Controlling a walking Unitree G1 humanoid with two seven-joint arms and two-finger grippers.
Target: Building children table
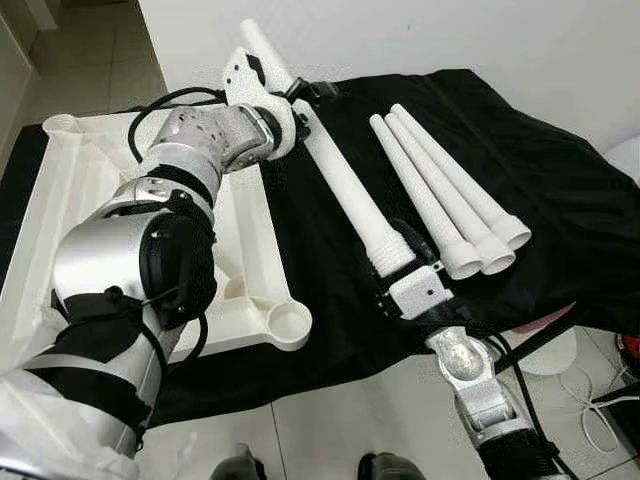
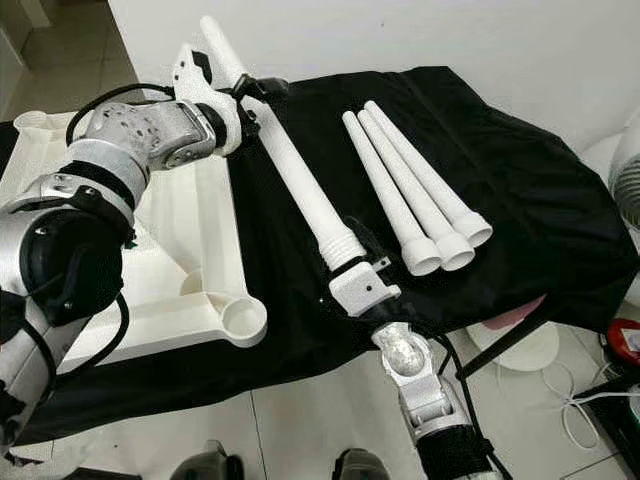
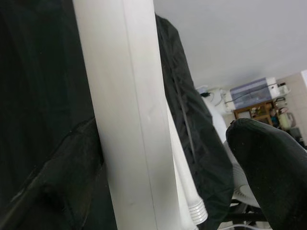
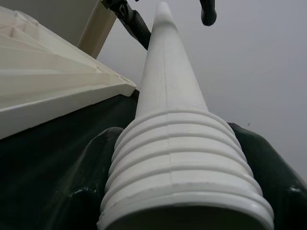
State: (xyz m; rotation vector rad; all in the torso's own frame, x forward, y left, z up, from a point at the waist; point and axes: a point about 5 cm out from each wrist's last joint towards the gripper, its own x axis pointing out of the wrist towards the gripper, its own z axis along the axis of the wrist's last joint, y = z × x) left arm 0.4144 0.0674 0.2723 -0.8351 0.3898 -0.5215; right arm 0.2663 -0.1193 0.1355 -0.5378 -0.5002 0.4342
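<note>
Black cloth (image 1: 520,190) over table, tiled floor (image 1: 330,420), white wall (image 1: 480,40)

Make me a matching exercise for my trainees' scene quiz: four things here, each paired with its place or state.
Things:
1. held table leg
2. three spare legs
3. tabletop
4. black cloth

Places or states:
A. upside down, at the robot's left
B. lying side by side on the cloth
C. gripped by right pincer
D. spread under the parts

Pairs: 1-C, 2-B, 3-A, 4-D
</note>
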